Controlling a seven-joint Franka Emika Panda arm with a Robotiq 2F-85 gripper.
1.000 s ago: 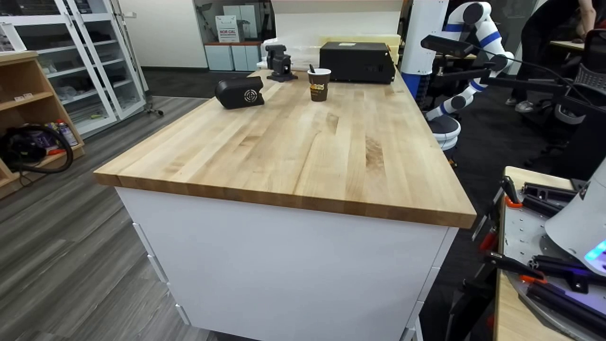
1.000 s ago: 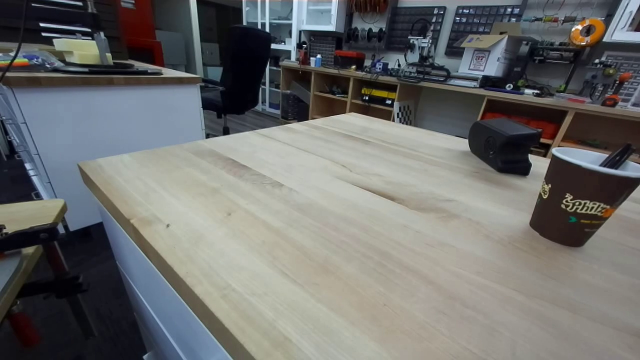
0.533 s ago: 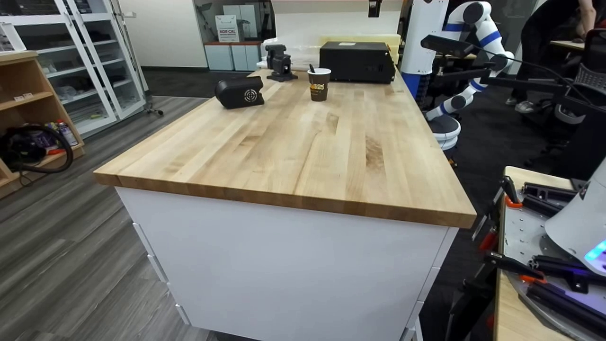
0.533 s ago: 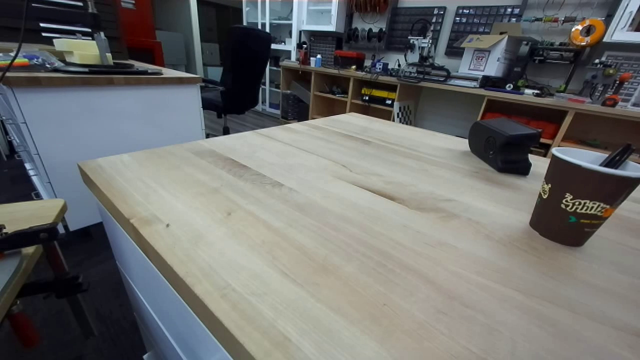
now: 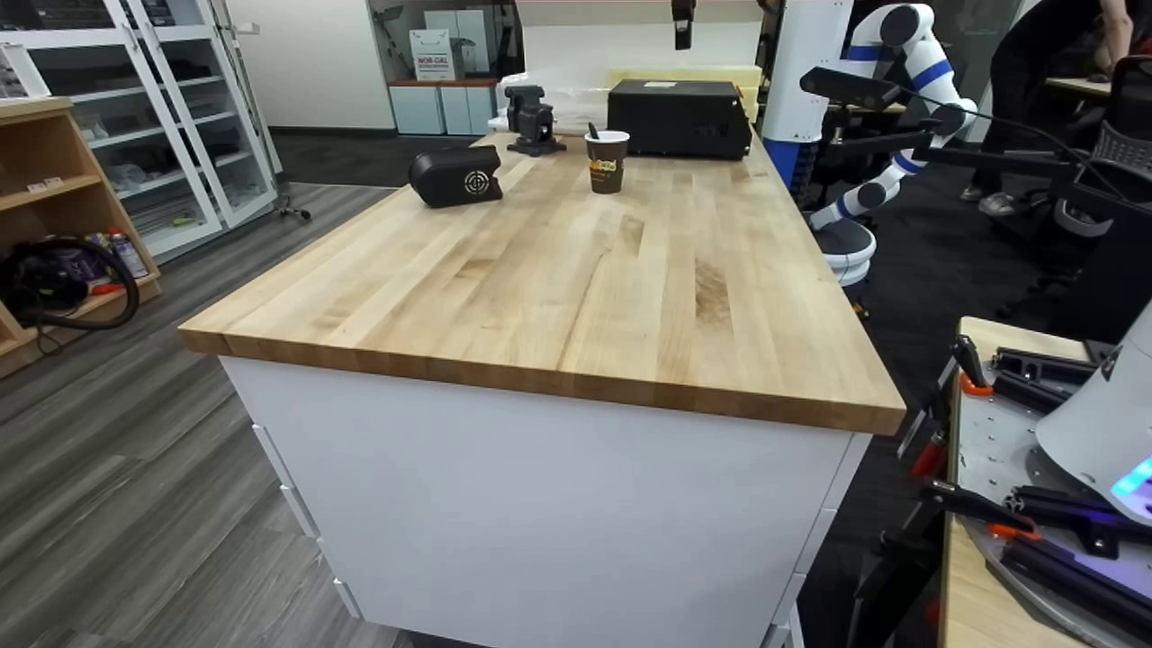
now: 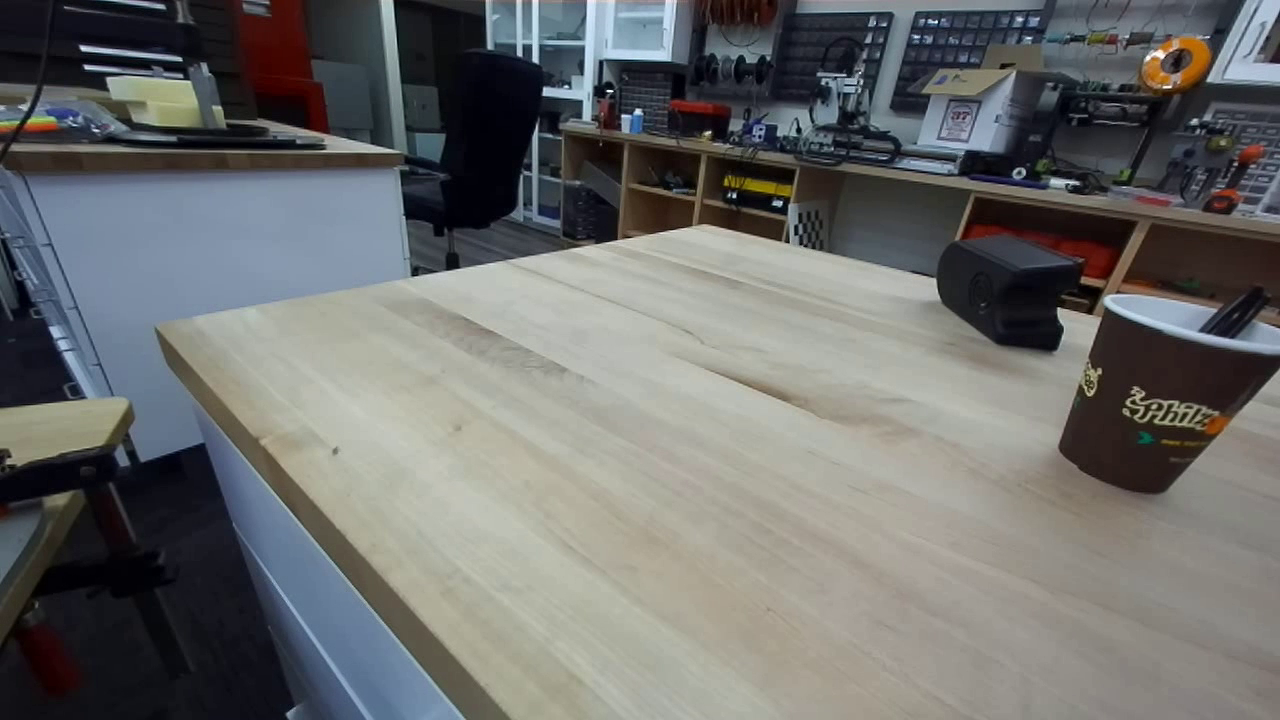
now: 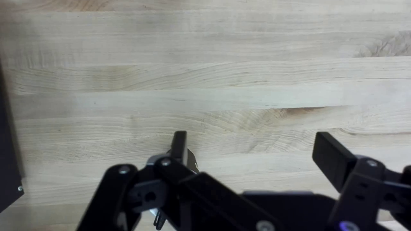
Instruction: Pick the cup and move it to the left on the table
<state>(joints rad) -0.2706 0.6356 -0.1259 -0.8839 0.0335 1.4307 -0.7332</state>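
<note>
The cup (image 5: pixel 606 164) is dark brown with a pale rim and a thin dark stick poking out. It stands upright on the wooden table (image 5: pixel 576 279), toward its far end in that exterior view, and it also shows at the right edge of an exterior view (image 6: pixel 1150 410). In the wrist view my gripper (image 7: pixel 252 142) is open, with bare table between its fingertips. The cup (image 7: pixel 193 162) is mostly hidden behind the left finger there. A black finger (image 5: pixel 683 27) hangs high above the table at the top of an exterior view; the rest of the gripper is cut off.
A black rounded device (image 5: pixel 454 176) stands left of the cup and also shows in an exterior view (image 6: pixel 1005 290). A large black box (image 5: pixel 679 119) stands behind the cup; a dark box edge (image 7: pixel 8 154) shows in the wrist view. A dark vise-like object (image 5: pixel 533 121) stands at the back.
A gripper finger has come into an exterior view from its top edge and moved down and slightly left. The cup and the other objects have not moved.
</note>
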